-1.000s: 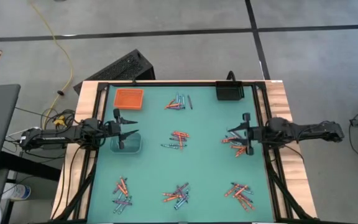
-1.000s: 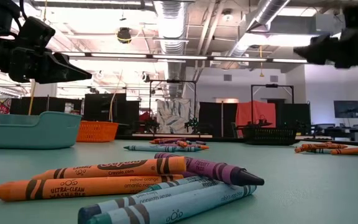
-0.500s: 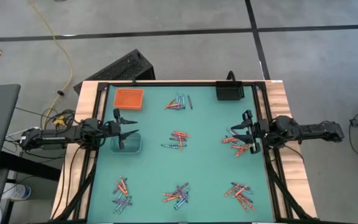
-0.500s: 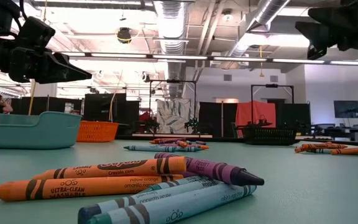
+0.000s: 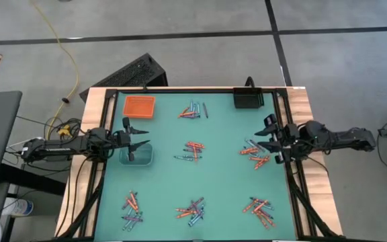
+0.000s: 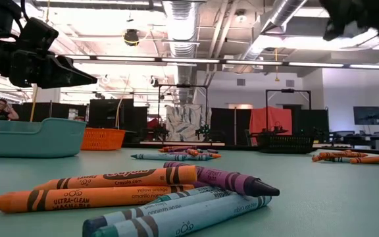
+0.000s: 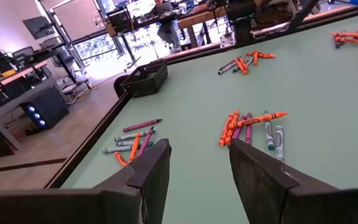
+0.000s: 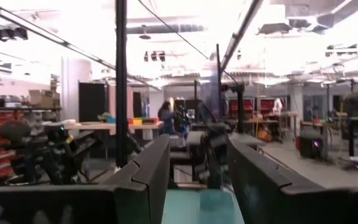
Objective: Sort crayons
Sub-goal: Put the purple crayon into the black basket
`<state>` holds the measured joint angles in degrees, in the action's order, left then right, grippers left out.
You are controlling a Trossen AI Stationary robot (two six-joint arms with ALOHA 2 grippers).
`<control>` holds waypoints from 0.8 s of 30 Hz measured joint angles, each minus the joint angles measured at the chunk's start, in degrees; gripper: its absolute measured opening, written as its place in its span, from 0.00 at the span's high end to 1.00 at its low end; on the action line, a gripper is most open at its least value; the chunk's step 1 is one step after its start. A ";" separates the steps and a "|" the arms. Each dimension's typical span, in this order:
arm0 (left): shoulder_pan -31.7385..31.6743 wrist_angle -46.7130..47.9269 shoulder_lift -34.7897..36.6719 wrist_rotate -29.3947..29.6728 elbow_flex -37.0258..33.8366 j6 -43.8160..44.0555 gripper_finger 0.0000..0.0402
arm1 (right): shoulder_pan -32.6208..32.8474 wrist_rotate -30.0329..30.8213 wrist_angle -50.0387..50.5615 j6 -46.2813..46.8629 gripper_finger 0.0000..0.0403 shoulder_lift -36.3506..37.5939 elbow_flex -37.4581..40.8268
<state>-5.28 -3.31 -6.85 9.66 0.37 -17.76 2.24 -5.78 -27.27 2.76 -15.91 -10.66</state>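
Open left pincer (image 5: 140,136) over clear tray (image 5: 137,155); open right pincer (image 5: 269,134) near crayons (image 5: 255,156) (nearest wrapper reads "Crayola").

Seen from above, the counter (image 5: 220,175) carries six heaps of crayons (image 5: 193,150): one at the middle, one at the far edge between the flat tray (image 5: 139,106) on the left and the basket (image 5: 248,99) on the right, one at the right side, three along the near edge. The bin (image 5: 137,154) sits at the left side. The left gripper (image 5: 137,136) hangs over the bin; the right gripper (image 5: 269,136) hangs over the right-side heap.
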 joint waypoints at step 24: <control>0.00 0.01 0.00 0.00 0.01 0.00 0.61 | 20.51 -6.43 41.62 3.16 0.57 -48.28 -39.08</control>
<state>-5.28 -3.30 -6.85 9.66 0.38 -17.76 22.75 -12.21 14.35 5.92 -64.20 -49.75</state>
